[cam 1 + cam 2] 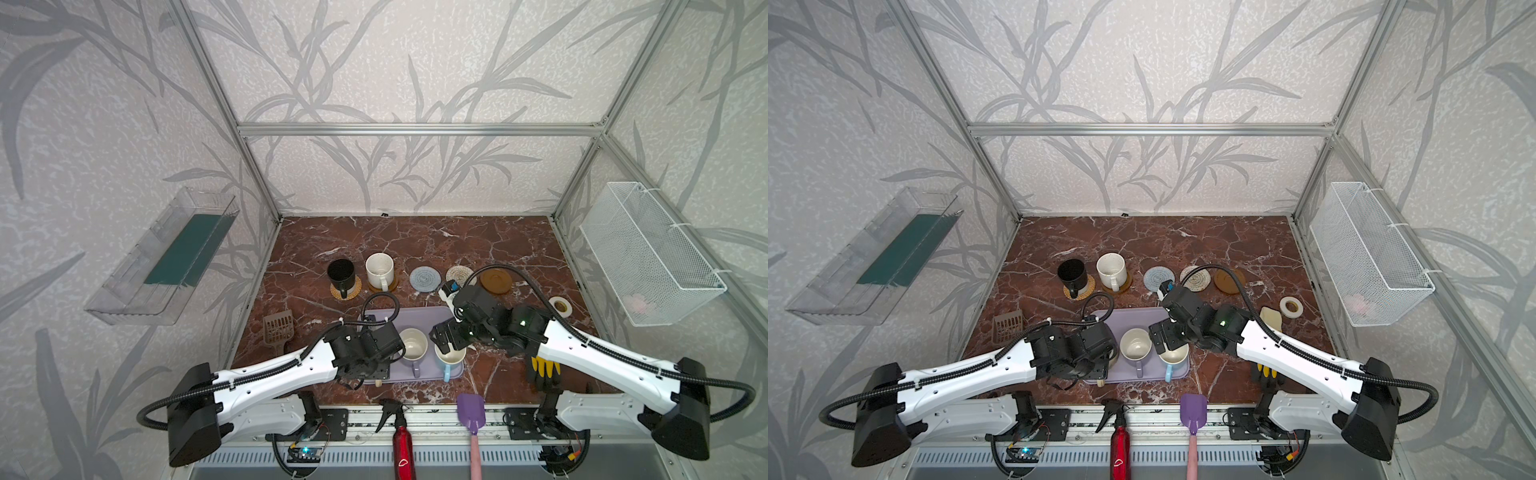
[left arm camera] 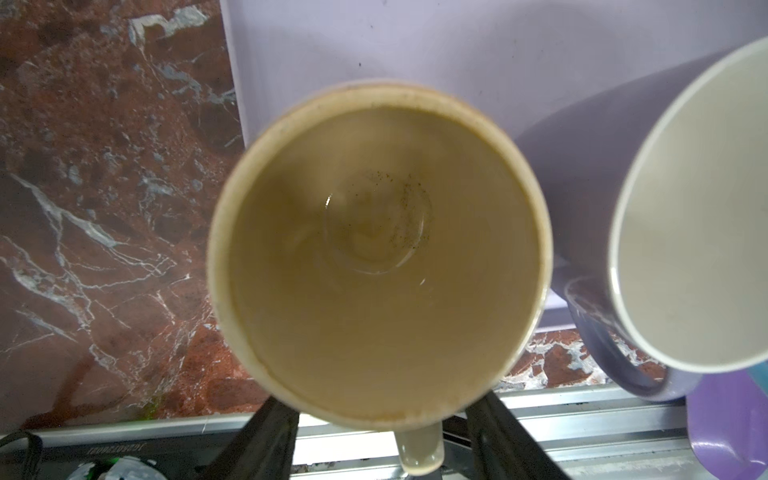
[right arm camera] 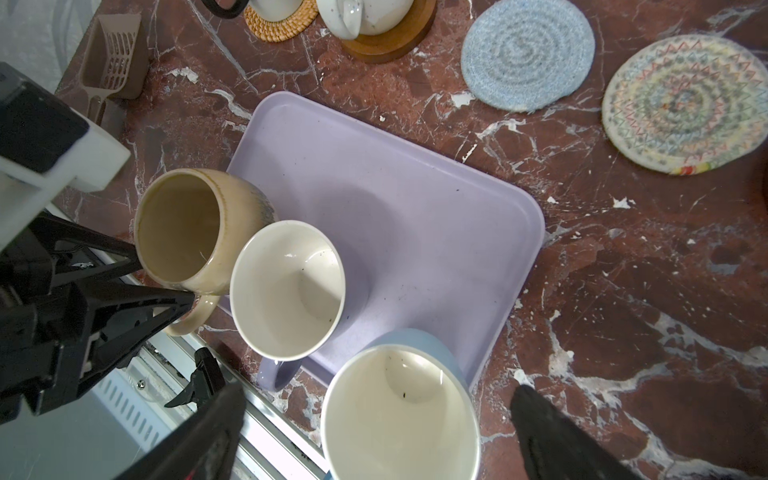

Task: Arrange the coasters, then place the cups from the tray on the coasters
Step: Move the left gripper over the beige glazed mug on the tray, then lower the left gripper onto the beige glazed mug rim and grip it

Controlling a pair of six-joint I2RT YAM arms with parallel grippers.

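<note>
Cream-yellow cup (image 2: 378, 257) handle-first between fingers of the left tool (image 2: 378, 409)

Marble tabletop (image 1: 415, 241) with tray (image 1: 415, 318), coasters (image 1: 424, 279), scoop (image 1: 279, 328), tape (image 1: 560, 306)

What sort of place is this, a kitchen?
Probably a robot test booth, not a kitchen: an aluminium frame with wallpapered panels, two arms mounted on a front rail, and a marble-look tabletop staged with mugs and coasters.
</note>
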